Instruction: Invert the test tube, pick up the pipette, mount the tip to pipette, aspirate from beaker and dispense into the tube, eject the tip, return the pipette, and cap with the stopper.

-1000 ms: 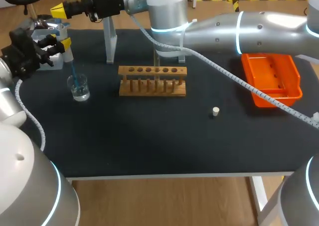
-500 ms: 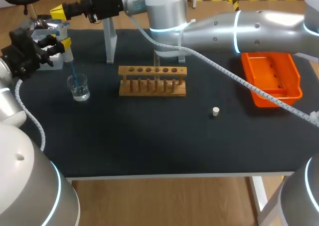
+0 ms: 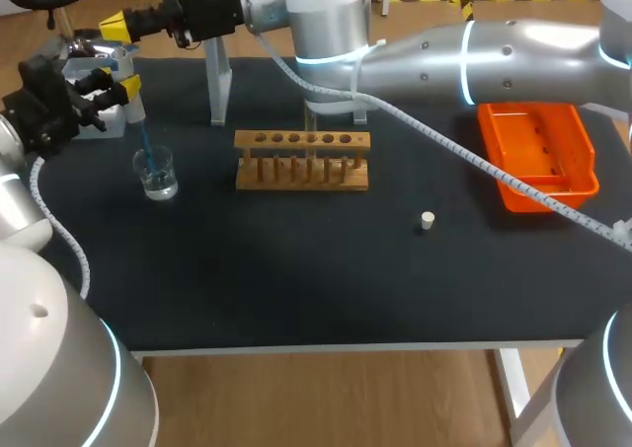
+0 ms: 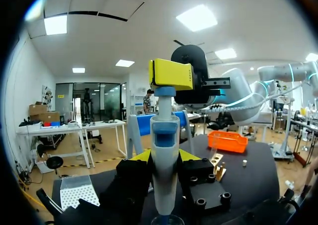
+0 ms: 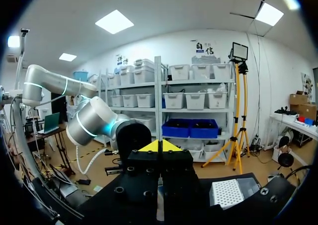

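Pipette (image 3: 135,109), white plastic barrel with blue collar and blue plunger: held upright in the left pincer (image 3: 118,82), whose yellow-tipped fingers grip the barrel from both sides at mid-height.

Pipette tip (image 3: 146,149), slim translucent blue: fitted to the pipette's lower end, directly under the left pincer, its point inside the beaker.

Beaker (image 3: 158,176), small clear glass with a little liquid: stands on the black table (image 3: 296,289) below the left pincer.

Right pincer (image 3: 117,23): reaches across from the far side, its yellow tips closed together with nothing between them. It sits just above the left pincer, on top of the blue plunger.

Tip box (image 5: 226,192), clear plastic with a white perforated insert: just beside the left pincer, on the side away from the rack.

Pipette stand (image 3: 217,87), pale grey upright: near the right pincer, between it and the rack.

Test tube rack (image 3: 301,159), wooden with a row of holes: well apart from both pincers, mid-table. A clear glass test tube (image 4: 213,152) stands upright in it.

Stopper (image 3: 427,220), small cream-coloured plug: beyond the rack from the left pincer, lying alone on the table.

Tray (image 3: 592,161), orange plastic: farthest from both pincers.
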